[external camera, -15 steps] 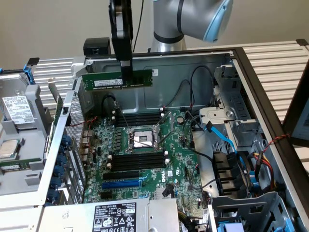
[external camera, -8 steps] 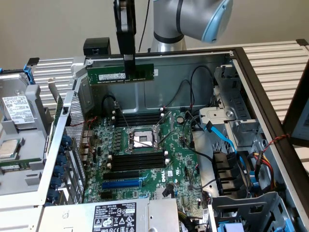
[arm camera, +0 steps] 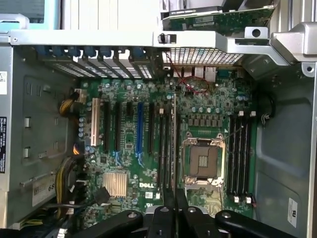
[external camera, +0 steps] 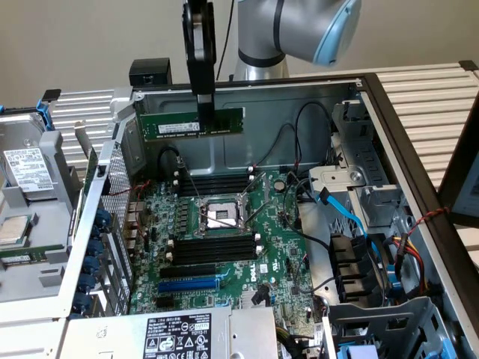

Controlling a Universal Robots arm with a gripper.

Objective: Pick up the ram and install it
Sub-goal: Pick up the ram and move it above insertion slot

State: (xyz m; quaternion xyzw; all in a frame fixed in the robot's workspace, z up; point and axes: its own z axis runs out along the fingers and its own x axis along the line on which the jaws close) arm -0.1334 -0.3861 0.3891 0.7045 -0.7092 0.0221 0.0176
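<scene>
The ram point(external camera: 228, 120) is matt green circuit board bearing a white paper label point(external camera: 177, 129). The computer case point(external camera: 247, 149) is dull grey sheet metal, the claw point(external camera: 203, 114) matt black.

Place: robotics lab bench | Evidence: opened computer case point(external camera: 247, 93) with motherboard point(external camera: 277, 247), robot arm point(external camera: 299, 30) above, loose hard drive point(external camera: 26, 168), slatted metal table point(external camera: 419, 90)
</scene>
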